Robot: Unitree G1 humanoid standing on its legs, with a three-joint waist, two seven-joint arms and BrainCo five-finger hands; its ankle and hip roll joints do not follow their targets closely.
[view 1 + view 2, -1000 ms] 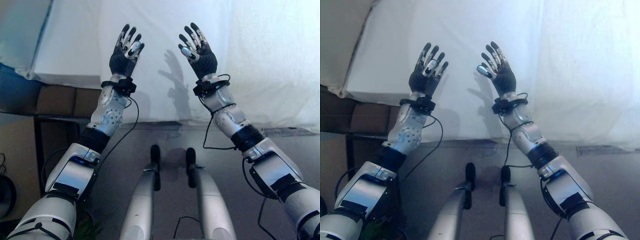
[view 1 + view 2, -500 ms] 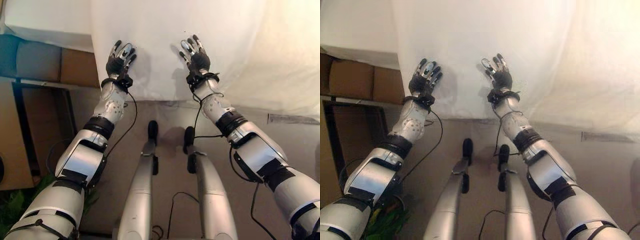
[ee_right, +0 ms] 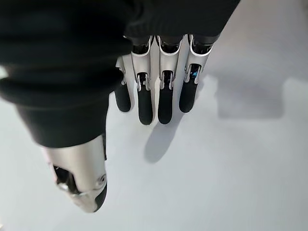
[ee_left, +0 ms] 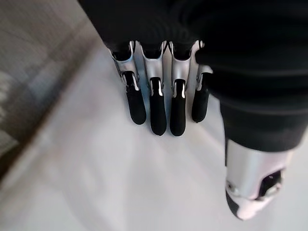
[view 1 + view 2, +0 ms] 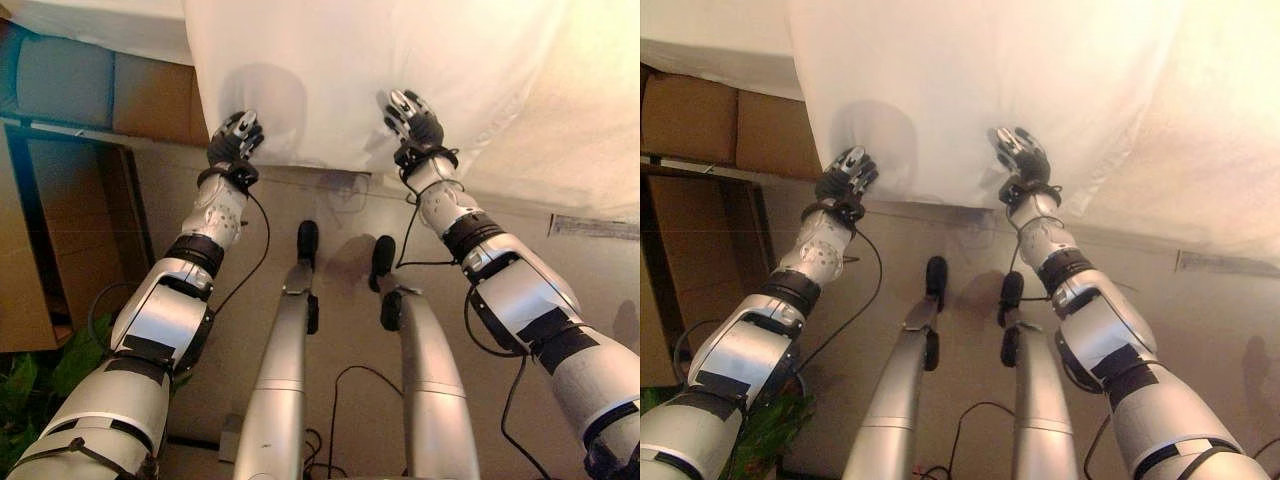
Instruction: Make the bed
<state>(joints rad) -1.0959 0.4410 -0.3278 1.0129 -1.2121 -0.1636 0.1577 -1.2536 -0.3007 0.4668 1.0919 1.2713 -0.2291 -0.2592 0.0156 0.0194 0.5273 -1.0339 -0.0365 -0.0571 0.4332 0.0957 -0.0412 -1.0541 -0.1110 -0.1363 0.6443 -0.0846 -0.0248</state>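
While the white cloth bedsheet (image 5: 400, 70) hangs over the bed's edge at twelve o'clock, the left hand (image 5: 234, 138) at ten o'clock and the right hand (image 5: 414, 122) at one o'clock reach its lower hem, fingers (image 4: 156, 108) straight, holding nothing.

A grey-brown floor (image 5: 340, 330) runs below, with a pale strip (image 5: 593, 227) lying on it at the right. On the left stands brown wooden furniture (image 5: 60, 250) with a dark frame, and green leaves (image 5: 40, 385) show near its foot. Warm light falls from the upper right.
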